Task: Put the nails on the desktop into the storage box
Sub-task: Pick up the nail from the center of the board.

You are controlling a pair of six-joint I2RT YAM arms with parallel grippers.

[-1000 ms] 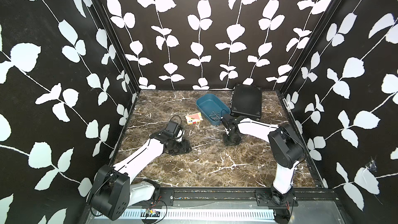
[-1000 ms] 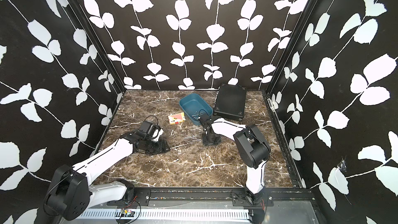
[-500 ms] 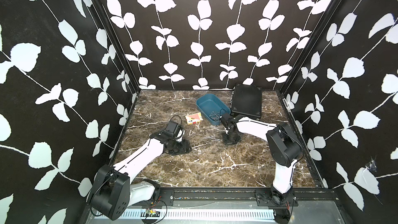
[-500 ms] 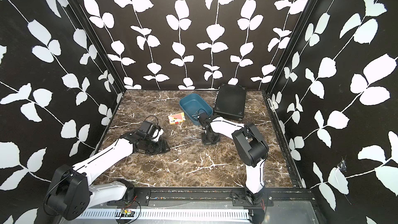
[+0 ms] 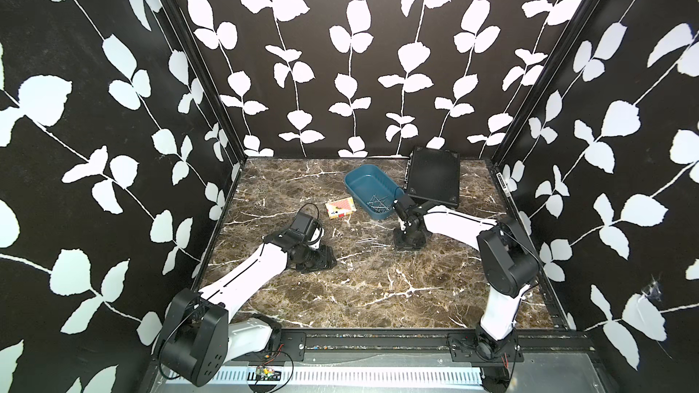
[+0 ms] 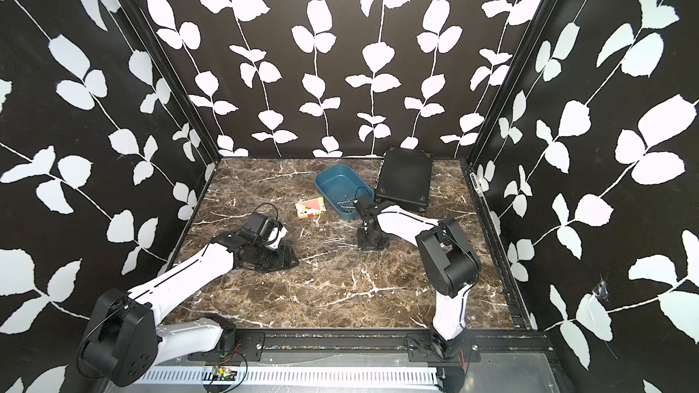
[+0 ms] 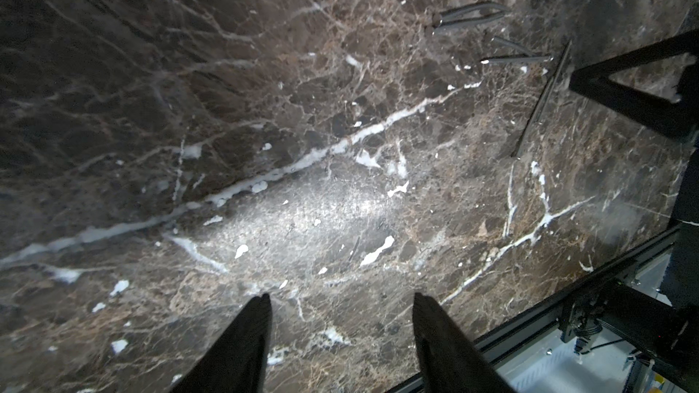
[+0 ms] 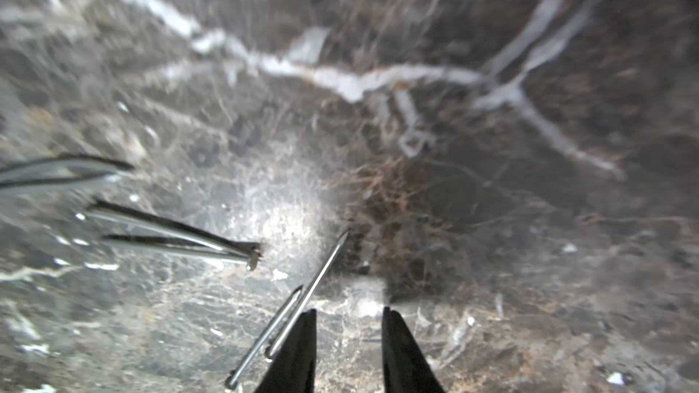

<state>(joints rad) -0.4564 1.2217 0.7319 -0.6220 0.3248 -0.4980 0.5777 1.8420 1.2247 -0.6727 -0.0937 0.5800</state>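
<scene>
Pinching such a thin pin off a hard counter [image 5: 359, 289] needs care. The right end effector [image 8: 348, 311] is low over the surface, its two fingers spread a little with only bare marble between them. Two of the nails [image 8: 325, 262] lie side by side just outside one finger, touching it or almost; I cannot tell which. More nails lie near, a little further off. To do this step well, I think the arm should shift sideways until one nail sits between the fingers, across the gap. Then it should press the tips down to the surface before closing, because a nail this thin will roll or slip under tips that are too high. A slow closing is better; a fast squeeze may flick the nail away. The storage box [image 5: 365, 185] stands near, toward the back wall, and already holds a small heap of nails, so the carry is short. The left end effector [image 7: 342, 296] is low over the counter, well apart, with fingers spread and empty.
</scene>
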